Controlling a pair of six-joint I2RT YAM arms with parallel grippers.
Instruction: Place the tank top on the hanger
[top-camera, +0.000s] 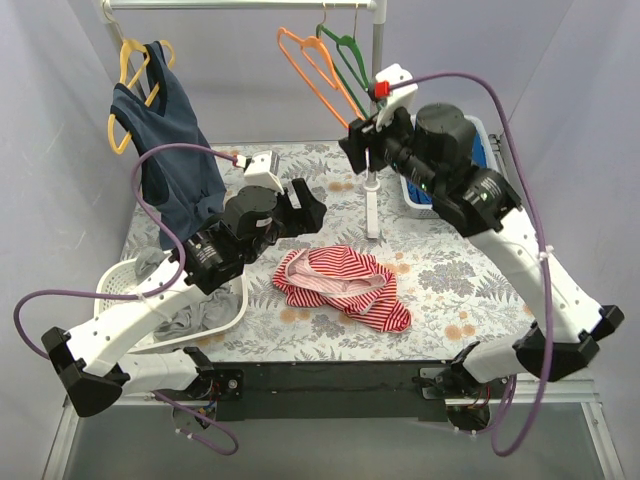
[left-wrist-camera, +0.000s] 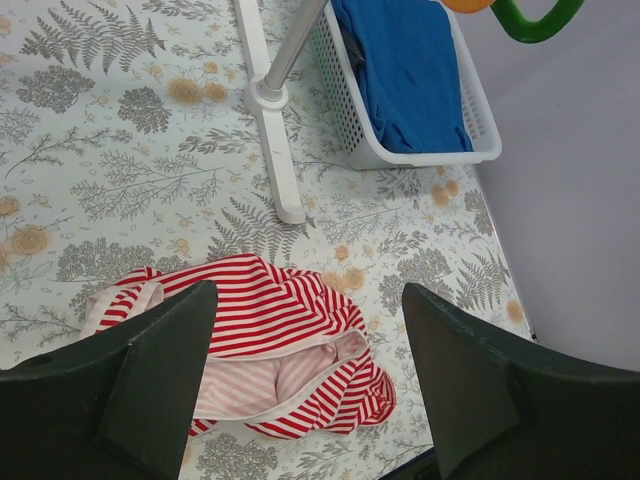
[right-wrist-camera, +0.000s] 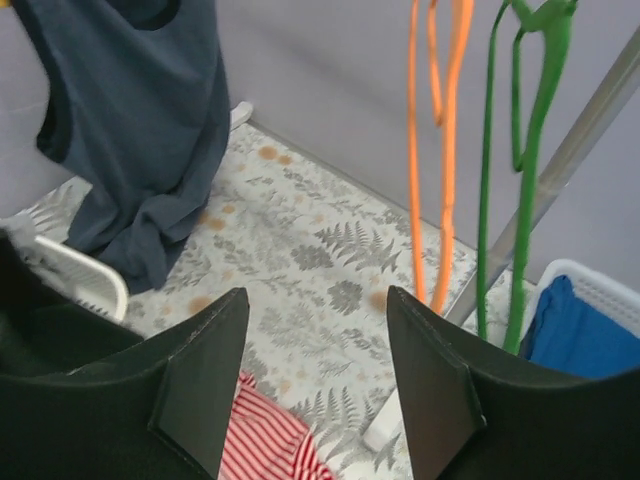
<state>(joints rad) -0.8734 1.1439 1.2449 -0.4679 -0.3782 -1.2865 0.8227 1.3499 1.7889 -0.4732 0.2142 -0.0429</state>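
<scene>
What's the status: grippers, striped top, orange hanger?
Left gripper open, empty, aimed at the tank top. Right gripper open, empty, facing the hanger on the rail. Tank top crumpled on table, ungrasped. Green hanger hangs close beside.

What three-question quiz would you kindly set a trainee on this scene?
1. True or false: the striped tank top lies crumpled on the table.
2. The orange hanger is: A) hanging beside the green hanger; B) broken in two; C) flat on the table.
3. Fill in: the left gripper and right gripper are both ____.
Key: 1 true; 2 A; 3 open.
</scene>
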